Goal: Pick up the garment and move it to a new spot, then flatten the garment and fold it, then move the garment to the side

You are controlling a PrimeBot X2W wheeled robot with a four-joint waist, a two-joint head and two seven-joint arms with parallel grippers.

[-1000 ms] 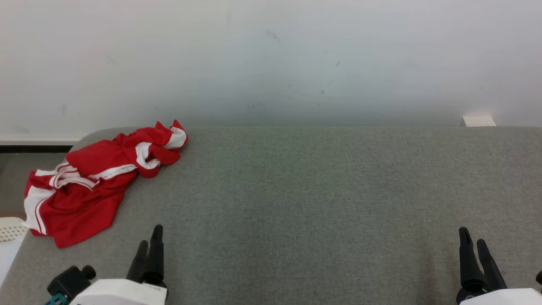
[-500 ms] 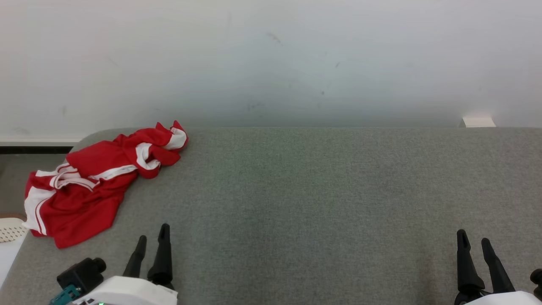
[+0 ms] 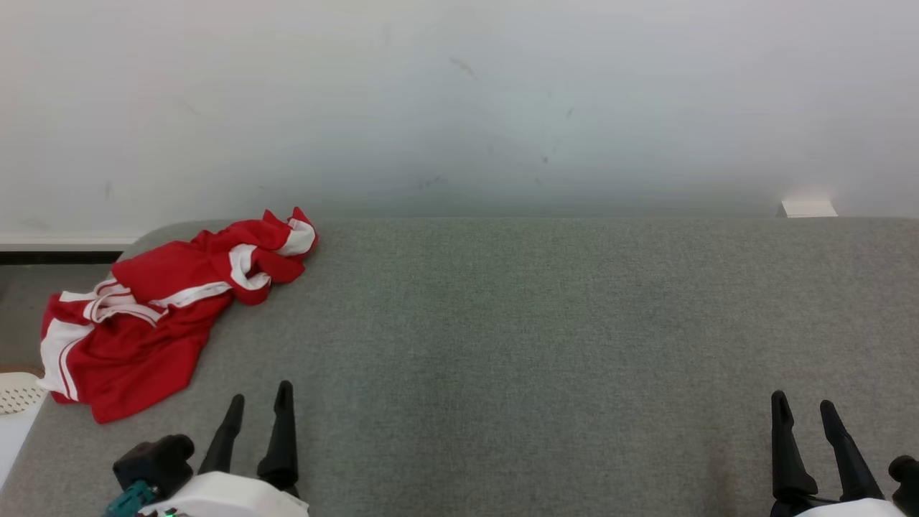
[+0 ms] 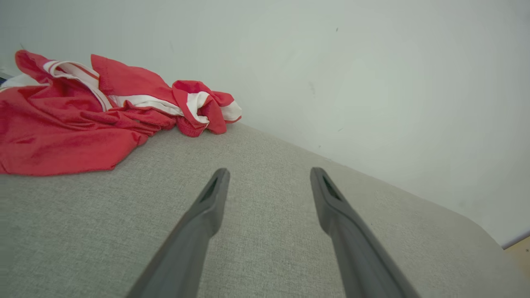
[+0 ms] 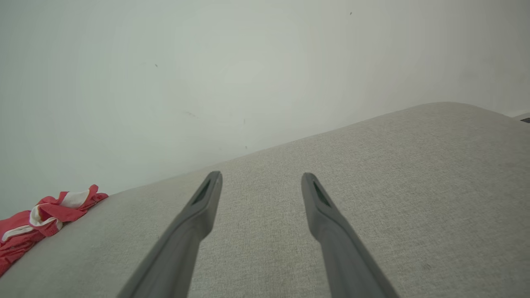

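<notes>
Covering the work area, a grey woven pad (image 3: 546, 323) with a rounded far-left corner serves as the work surface. A plain white wall (image 3: 459, 108), marked with a few faint dark scuffs, rises directly behind the pad's far edge. A dark baseboard strip (image 3: 57, 253) runs along the foot of that wall, beyond the pad's left edge.

The garment (image 3: 143, 316), red with white bands, lies crumpled in a loose heap on the pad's far-left corner. Its left part reaches just past the pad's left edge.

A white perforated object (image 3: 18, 391) sits off the pad's left edge, below the garment's overhang; what it is cannot be told. A small pale block (image 3: 809, 208) stands behind the pad's far-right edge, against the wall.

Bare pad lies between each gripper and the garment.

The left gripper (image 3: 260, 393) hangs over the pad's near-left edge, fingers pointing toward the pad's far edge, spread apart and holding nothing. It is near the garment but not touching it. The right gripper (image 3: 801, 400) hangs over the pad's near-right edge in the same pose, fingers likewise parted and empty.
</notes>
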